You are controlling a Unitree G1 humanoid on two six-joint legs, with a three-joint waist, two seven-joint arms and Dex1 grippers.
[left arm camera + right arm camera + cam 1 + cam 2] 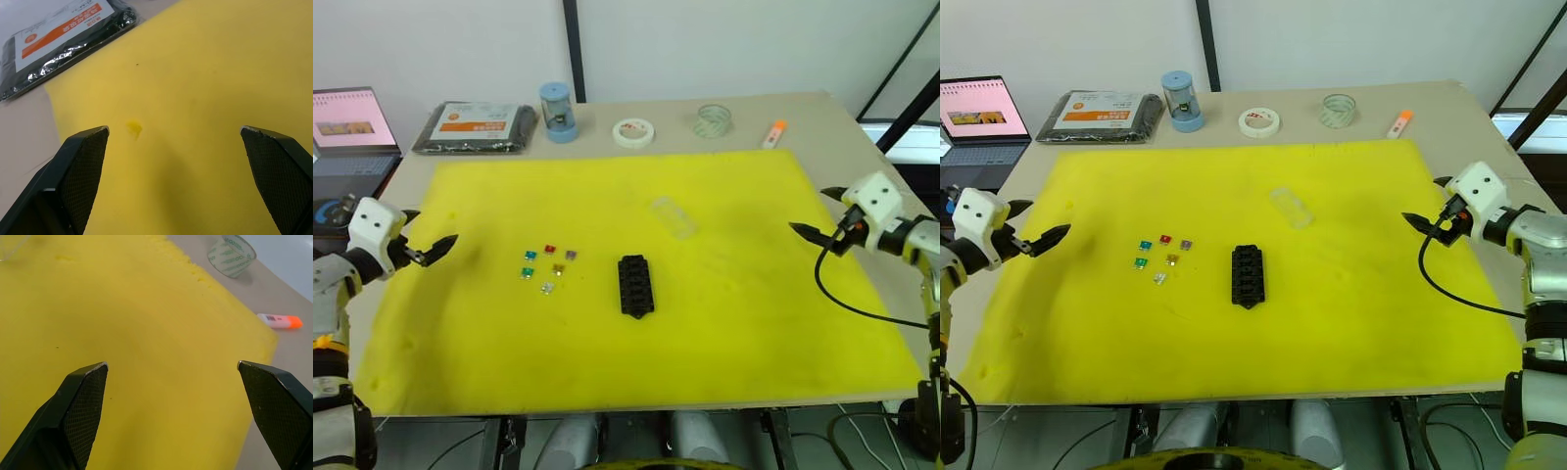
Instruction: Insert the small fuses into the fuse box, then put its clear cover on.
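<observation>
Left gripper [429, 239]: fingers spread wide, holding nothing, hovering over the left edge of the yellow mat [734, 323]. Right gripper [820, 214]: likewise spread apart and empty, at the mat's right edge. Both are well apart from the task items.

Task items, all on the mat:
- Small fuses [548, 264]: 6 pcs, loose cluster left of centre, none inserted. Far row, left to right: blue [530, 256], red [549, 250], purple-grey [571, 255]. Near row: green [527, 272], pale clear [547, 288], amber.
- Fuse box [635, 285]: 1 pc, black, near mat centre, just right of the fuses, not touching them. Slots face up (whether any slot is filled cannot be told at this range).
- Clear cover [672, 215]: 1 pc, lying separate, beyond the box and slightly to its right, apart from it.

Other items on the bare table [808, 117] beyond the mat, left to right:
- Black flat packet w/ orange label [476, 126]: 1.
- Blue-based cylinder [556, 112]: 1, upright.
- White tape roll [633, 132]: 1, flat.
- Clear tape roll [713, 120]: 1.
- White marker w/ orange cap [772, 133]: 1.

Laptop [352, 122]: 1, open, off the table's left end.
</observation>
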